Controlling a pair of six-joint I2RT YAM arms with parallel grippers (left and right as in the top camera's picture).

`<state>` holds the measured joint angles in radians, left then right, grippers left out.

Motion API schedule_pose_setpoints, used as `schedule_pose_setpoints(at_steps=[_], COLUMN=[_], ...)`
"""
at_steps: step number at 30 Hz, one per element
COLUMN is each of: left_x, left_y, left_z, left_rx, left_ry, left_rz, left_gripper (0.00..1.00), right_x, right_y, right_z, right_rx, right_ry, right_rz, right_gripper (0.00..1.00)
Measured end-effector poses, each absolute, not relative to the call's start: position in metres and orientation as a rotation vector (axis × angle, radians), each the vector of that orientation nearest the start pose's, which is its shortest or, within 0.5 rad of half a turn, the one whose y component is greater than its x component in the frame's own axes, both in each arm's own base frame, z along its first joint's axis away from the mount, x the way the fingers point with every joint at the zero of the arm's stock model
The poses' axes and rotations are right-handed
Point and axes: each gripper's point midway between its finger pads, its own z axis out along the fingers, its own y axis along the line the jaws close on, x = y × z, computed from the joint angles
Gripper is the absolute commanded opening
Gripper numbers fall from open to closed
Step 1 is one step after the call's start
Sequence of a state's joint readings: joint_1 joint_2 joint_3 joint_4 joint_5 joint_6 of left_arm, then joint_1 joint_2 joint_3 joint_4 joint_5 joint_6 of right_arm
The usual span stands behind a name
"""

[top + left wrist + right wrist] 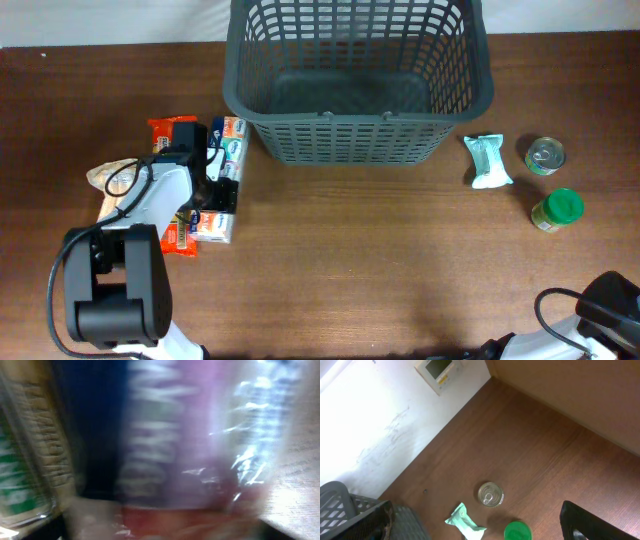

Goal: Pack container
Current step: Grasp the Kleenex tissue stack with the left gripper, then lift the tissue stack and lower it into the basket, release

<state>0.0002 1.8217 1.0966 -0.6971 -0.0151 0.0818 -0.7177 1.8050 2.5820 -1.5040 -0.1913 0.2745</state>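
While the left claw (208,168) sits over packets (213,228), grip unseen, container (357,140) dark grey, lattice-walled, flared rim, right claw (587,522) open.

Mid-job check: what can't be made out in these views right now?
Left pincer: overhead, its own arm covers the fingertips above the packets; open or shut unclear.
Left wrist view: motion blur, packet print unreadable.
Beige packet: overhead, partly under the left arm.
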Motion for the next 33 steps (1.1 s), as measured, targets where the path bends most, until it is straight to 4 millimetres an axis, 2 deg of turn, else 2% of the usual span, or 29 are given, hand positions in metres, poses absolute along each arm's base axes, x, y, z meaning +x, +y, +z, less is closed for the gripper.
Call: schedule_pose_setpoints(at_steps=[1, 2, 7, 9, 11, 14, 18, 21, 23, 24, 25, 26, 27, 30, 33], left_x=[0.343, 0.343, 0.348, 0.361, 0.382, 0.42, 0.466, 0.48, 0.484, 0.485, 0.485, 0.484, 0.483, 0.48, 0.479], left_y=[0.002, 0.002, 0.003, 0.006, 0.012, 0.024, 0.045, 0.053, 0.052, 0.047, 0.041, 0.024, 0.017, -0.034, -0.088], left_z=[0.008, 0.011, 0.036, 0.054, 0.082, 0.149, 0.261, 0.346, 0.395, 0.424, 0.443, 0.474, 0.483, 0.518, 0.526], left_rx=[0.122, 0.122, 0.129, 0.127, 0.122, 0.137, 0.129, 0.126, 0.163, 0.207, 0.247, 0.337, 0.371, 0.591, 0.791], left_ry=[3.006, 3.014, 3.067, 3.057, 3.005, 2.853, 2.552, 2.325, 2.186, 2.103, 2.043, 1.935, 1.898, 1.712, 1.583], left_rz=[0.029, 0.026, 0.034, 0.058, 0.109, 0.227, 0.407, 0.489, 0.509, 0.511, 0.51, 0.497, 0.491, 0.454, 0.416], left_gripper=[0.08, 0.02, 0.02, 0.02, 0.02, 0.02, 0.02, 0.02, 0.02, 0.02, 0.02, 0.02, 0.02, 0.02, 0.01], right_x=[0.319, 0.319, 0.319, 0.319, 0.319, 0.319, 0.319, 0.319, 0.319, 0.319, 0.319, 0.319, 0.319, 0.319, 0.319], right_y=[-0.235, -0.235, -0.235, -0.235, -0.235, -0.235, -0.235, -0.235, -0.235, -0.235, -0.235, -0.235, -0.235, -0.235, -0.235], right_z=[0.424, 0.424, 0.423, 0.423, 0.423, 0.423, 0.423, 0.424, 0.423, 0.424, 0.424, 0.424, 0.424, 0.424, 0.424], right_rx=[0.998, 0.999, 1.002, 1.002, 1.002, 1.002, 1.003, 1.003, 1.004, 1.004, 1.004, 1.004, 1.004, 1.004, 1.004], right_ry=[2.051, 2.051, 2.05, 2.05, 2.05, 2.05, 2.05, 2.049, 2.049, 2.049, 2.049, 2.048, 2.049, 2.048, 2.049], right_rz=[-0.012, -0.011, -0.01, -0.01, -0.01, -0.01, -0.009, -0.01, -0.009, -0.009, -0.009, -0.009, -0.009, -0.009, -0.009], right_gripper=[0.99, 0.99, 0.99, 0.99, 0.98, 0.99, 0.99, 0.99, 0.99, 0.99, 0.99, 0.99, 0.99, 0.99, 0.99])
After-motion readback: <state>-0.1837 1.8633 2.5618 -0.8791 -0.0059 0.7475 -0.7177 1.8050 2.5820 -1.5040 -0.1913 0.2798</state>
